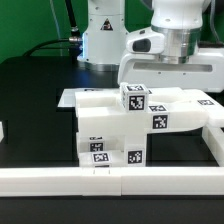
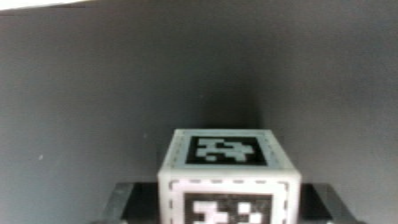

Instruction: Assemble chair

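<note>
The claw (image 1: 136, 88) is clenched on a tagged leg block (image 1: 135, 100), gripped from straight above. The block stands upright behind the stacked chair parts (image 1: 110, 135).

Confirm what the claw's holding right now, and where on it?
A small white tagged chair block, pinched on its two opposite sides by the claw, tagged top left showing.

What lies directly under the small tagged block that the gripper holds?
The block sits between the gripper fingers, above the dark table, behind stacked white chair parts. Whether it touches them cannot be seen; the wrist view shows only dark table beyond it.
</note>
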`<state>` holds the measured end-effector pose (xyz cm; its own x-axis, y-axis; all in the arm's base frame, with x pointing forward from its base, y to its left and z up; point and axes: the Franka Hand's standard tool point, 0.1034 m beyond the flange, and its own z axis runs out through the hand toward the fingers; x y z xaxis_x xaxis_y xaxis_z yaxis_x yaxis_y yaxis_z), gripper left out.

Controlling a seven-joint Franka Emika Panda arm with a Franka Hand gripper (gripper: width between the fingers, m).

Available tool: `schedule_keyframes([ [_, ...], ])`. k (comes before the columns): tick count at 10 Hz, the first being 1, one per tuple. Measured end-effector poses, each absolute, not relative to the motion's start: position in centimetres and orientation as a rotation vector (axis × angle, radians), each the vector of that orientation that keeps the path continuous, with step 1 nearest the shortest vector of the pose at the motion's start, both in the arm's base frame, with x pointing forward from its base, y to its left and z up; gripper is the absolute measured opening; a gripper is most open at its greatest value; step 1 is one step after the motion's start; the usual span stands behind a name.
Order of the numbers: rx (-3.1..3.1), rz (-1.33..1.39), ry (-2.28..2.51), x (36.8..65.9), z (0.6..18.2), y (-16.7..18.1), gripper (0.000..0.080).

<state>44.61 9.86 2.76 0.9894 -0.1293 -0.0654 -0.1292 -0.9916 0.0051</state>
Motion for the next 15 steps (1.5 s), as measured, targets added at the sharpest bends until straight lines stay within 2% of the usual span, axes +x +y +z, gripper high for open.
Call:
schedule_keyframes([
  [3, 3.175, -0.113, -0.175, 46.3, 8.0, 8.3, 0.0287],
  [5, 3.196, -0.128, -0.186, 47.4, 10.1, 7.1, 0.0287],
  [9, 3.191, -0.124, -0.181, 47.2, 9.6, 7.2, 0.0287],
  [10, 3.191, -0.134, -0.125, 47.4, 9.9, 6.8, 0.0287],
  [12, 3.194, -0.121, -0.034, 50.1, 12.0, 4.3, 0.0287],
  [14, 3.194, -0.132, -0.003, 51.6, 12.3, 2.9, 0.0287],
  [15, 3.187, -0.142, 0.008, 51.3, 12.0, 3.3, 0.0287],
])
